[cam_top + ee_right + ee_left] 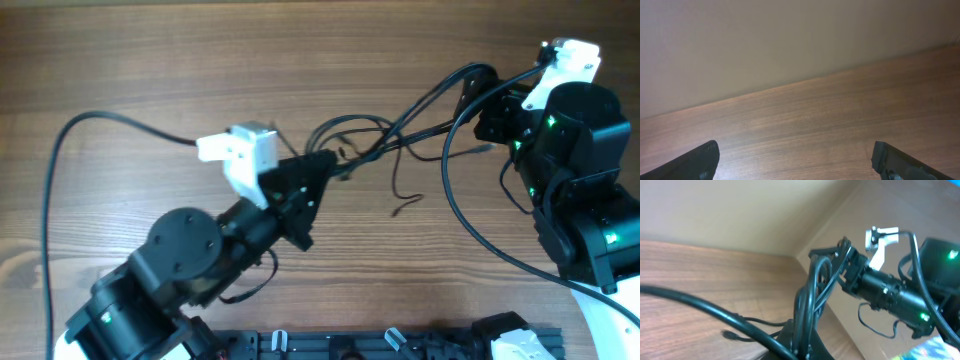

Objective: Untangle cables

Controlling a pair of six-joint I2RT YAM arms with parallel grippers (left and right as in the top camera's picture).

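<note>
Several cables point(405, 128) stretch from the left gripper point(326, 163), clamped on them, toward the wide-open right gripper point(478, 105).

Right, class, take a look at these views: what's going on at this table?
Two robot arms are working on a tangle of thin black cables. The left gripper is shut on the bundle; cords stretch from it toward the right gripper, which is wide open with nothing between its fingers. Loose ends dangle above the wooden table; nothing is separated yet.
</note>
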